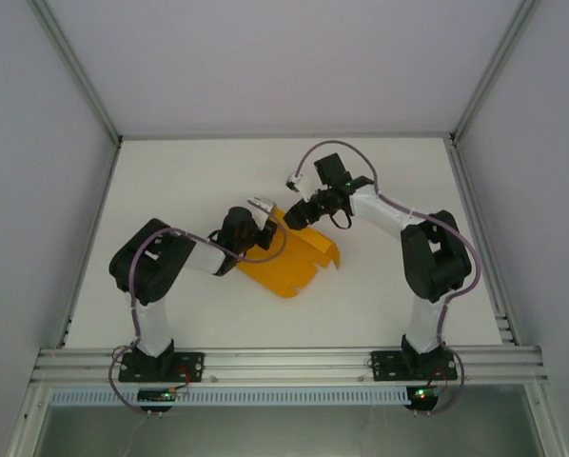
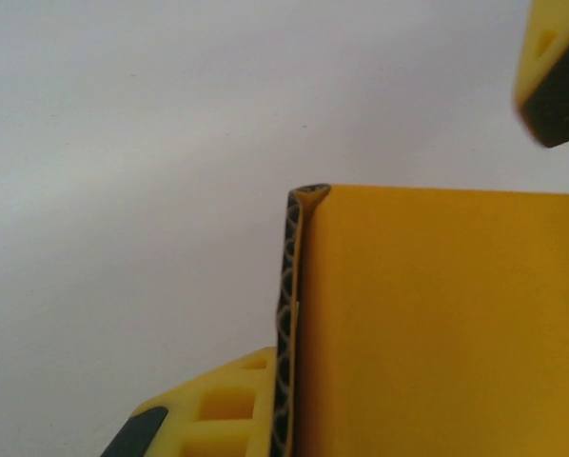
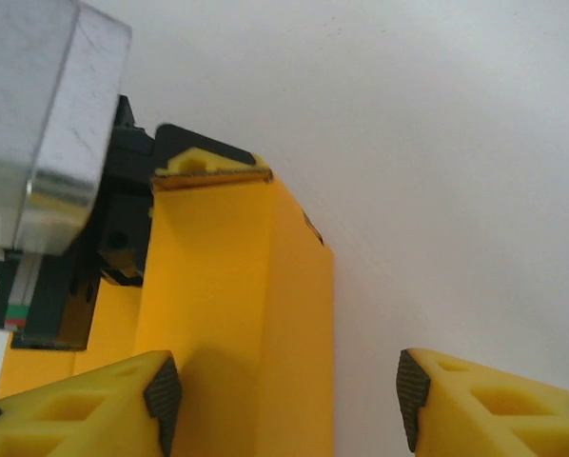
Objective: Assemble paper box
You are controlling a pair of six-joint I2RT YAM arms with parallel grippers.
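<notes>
- While the left gripper (image 1: 263, 211) is clamped on the raised end of the paper box (image 1: 289, 262) in the top view, the right gripper (image 1: 302, 215) sits just beside it on that same end. Both are about equally near. Exact contact spots are too small to tell.
- Left wrist: a patterned pad (image 2: 286, 324) is pressed flat on the card's edge and the paper box (image 2: 437, 324) spreads off to one side of it. The opposing finger is hidden behind the card. A yellow fingertip (image 2: 554, 71) far ahead is cut off, probably the right gripper's.
- Right wrist: the right gripper (image 3: 284, 390) has its jaws apart with the box panel (image 3: 227, 286) between them, hugging one finger (image 3: 161, 390) and leaving a clear gap to the other. The panel's long axis runs straight ahead to the left gripper (image 3: 204, 162), which pinches its far end. The near end is cut off.
</notes>
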